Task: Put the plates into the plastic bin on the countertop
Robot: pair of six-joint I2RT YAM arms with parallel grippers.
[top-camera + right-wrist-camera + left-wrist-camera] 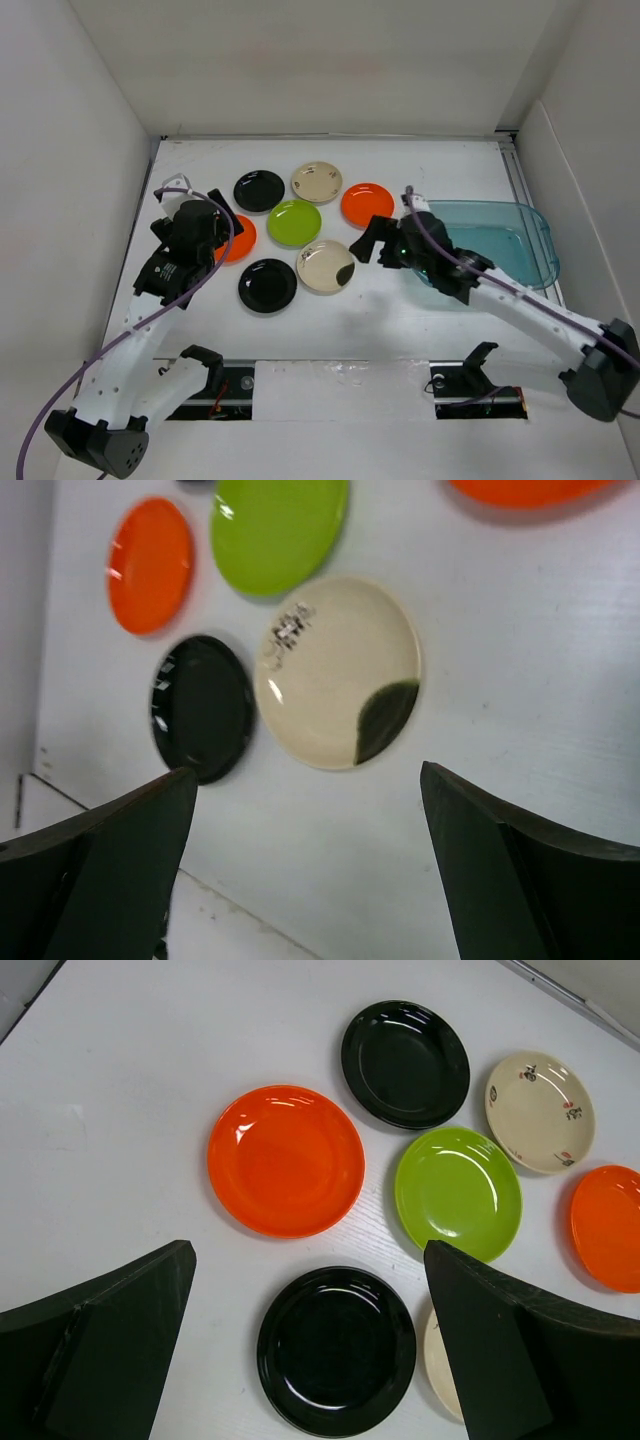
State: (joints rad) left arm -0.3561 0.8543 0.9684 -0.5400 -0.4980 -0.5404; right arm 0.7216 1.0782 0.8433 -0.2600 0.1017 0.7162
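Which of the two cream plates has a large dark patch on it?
The near cream plate, lying between the near black plate and the right gripper. The far cream plate, in the back row, shows only small marks.

**Glossy plates on a matte counter**

The orange plate [286, 1159], lime green plate [458, 1192] and black plate [336, 1350] are smooth and glossy, each catching bright highlights. The cream plate [338, 670] has a softer sheen, with small printed marks. The countertop [120, 1110] is matte white and faintly grained. The plastic bin [505, 245] is smooth, translucent teal. The fingers [520, 880] of the right gripper [308, 770] look matte black.
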